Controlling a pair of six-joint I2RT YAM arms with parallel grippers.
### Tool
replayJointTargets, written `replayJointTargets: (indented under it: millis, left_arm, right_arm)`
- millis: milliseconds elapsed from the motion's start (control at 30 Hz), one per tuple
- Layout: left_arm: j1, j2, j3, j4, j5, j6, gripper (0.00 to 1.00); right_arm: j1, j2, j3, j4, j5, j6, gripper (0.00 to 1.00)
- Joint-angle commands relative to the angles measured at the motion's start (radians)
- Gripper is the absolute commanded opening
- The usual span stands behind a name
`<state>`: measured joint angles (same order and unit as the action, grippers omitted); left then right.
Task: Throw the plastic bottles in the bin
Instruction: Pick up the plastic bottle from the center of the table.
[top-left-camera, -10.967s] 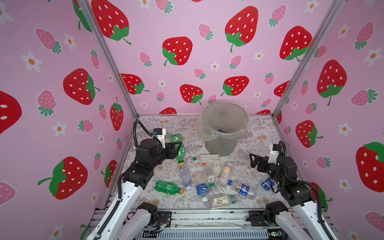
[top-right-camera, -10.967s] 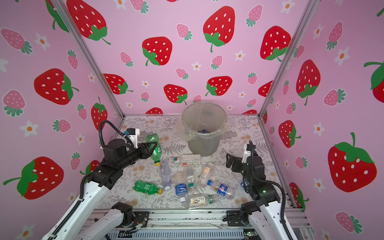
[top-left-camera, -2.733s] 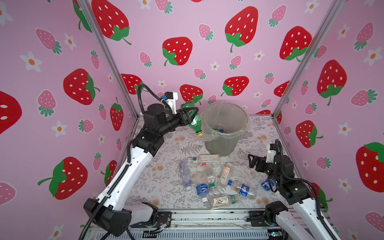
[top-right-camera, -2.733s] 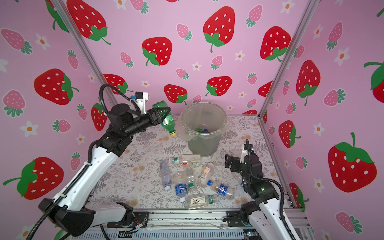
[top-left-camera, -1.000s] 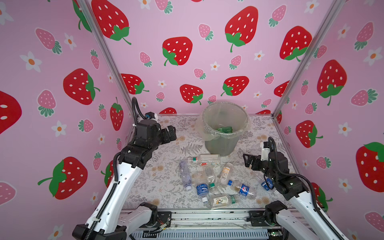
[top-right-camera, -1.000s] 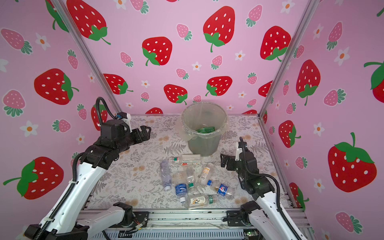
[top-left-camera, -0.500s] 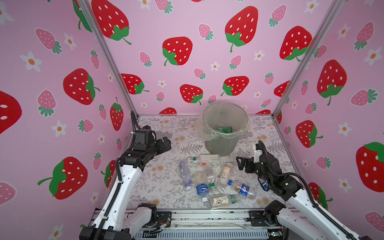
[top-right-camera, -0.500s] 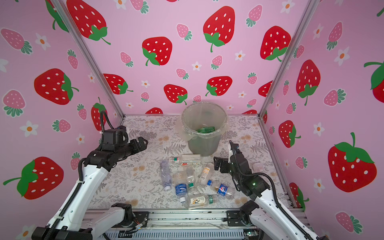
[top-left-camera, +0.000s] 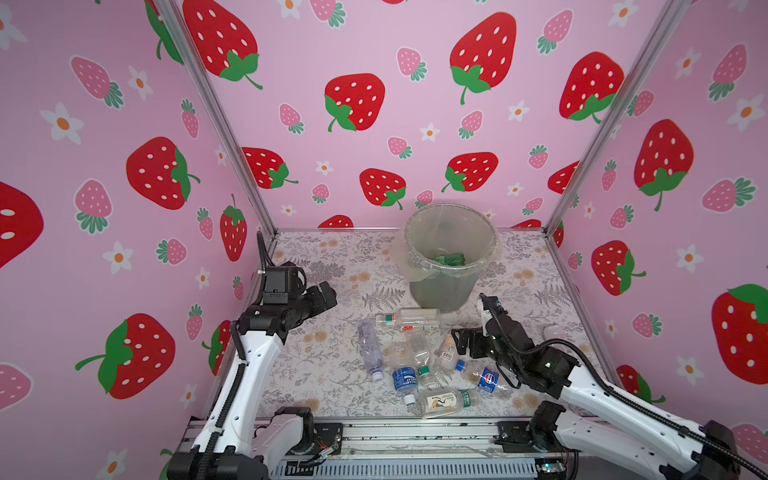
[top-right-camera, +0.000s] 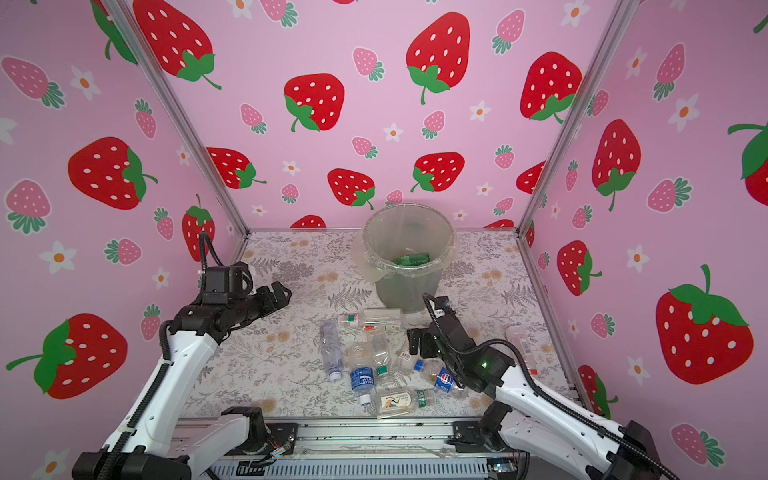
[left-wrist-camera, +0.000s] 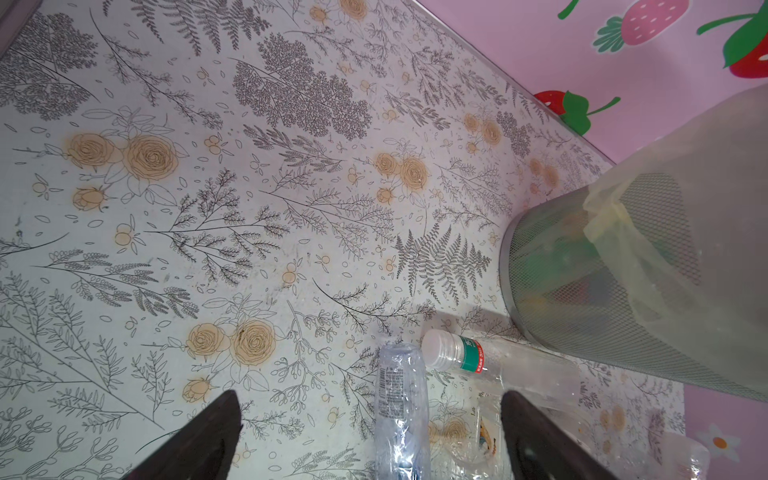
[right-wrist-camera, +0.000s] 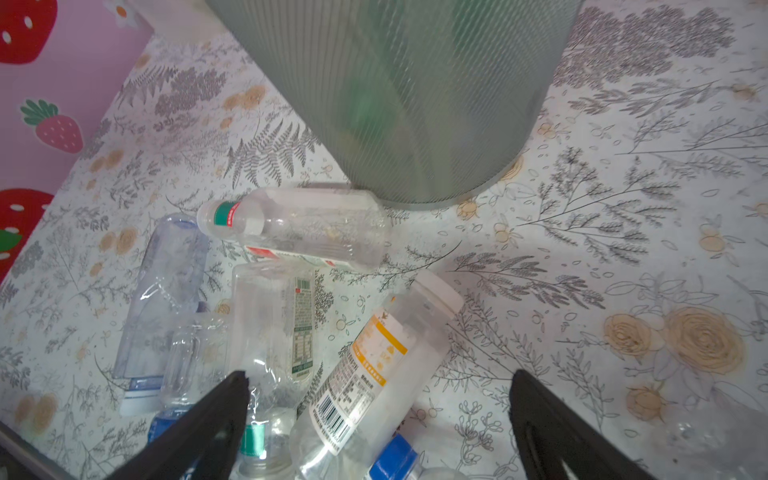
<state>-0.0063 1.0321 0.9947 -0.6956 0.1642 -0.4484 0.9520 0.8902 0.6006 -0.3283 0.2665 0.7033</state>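
While the left gripper (top-left-camera: 326, 297) hung wide open and well apart, we had the right gripper (right-wrist-camera: 379, 378), also wide and empty, just over the white-capped bottle (right-wrist-camera: 399, 324), which lay just before the bin (top-left-camera: 440, 291), cap toward it.

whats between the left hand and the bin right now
Nothing but bare floral tabletop: in both top views the stretch from the left hand to the bin is clear. The plastic bottles lie nearer the camera, off that line.

The bin (top-left-camera: 441, 291) stands at the back middle of the bench (top-left-camera: 332, 266). Most bottles (top-left-camera: 405, 379) lie together just before it; several bottles lie inside the bin, another bottle (top-right-camera: 519, 340) apart at the right.
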Motion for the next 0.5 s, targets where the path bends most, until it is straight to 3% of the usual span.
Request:
replayJointTargets:
  millis: [0, 467]
  left_arm:
    - [0.006, -0.036, -0.009, -0.020, -0.020, 0.024, 0.99]
    - [0.029, -0.039, -0.010, -0.026, -0.033, 0.017, 0.99]
  right_arm:
    - [0.067, 0.084, 0.049, 0.030, 0.052, 0.042, 0.99]
    - [0.235, 0.403, 0.224, 0.069, 0.084, 0.044, 0.95]
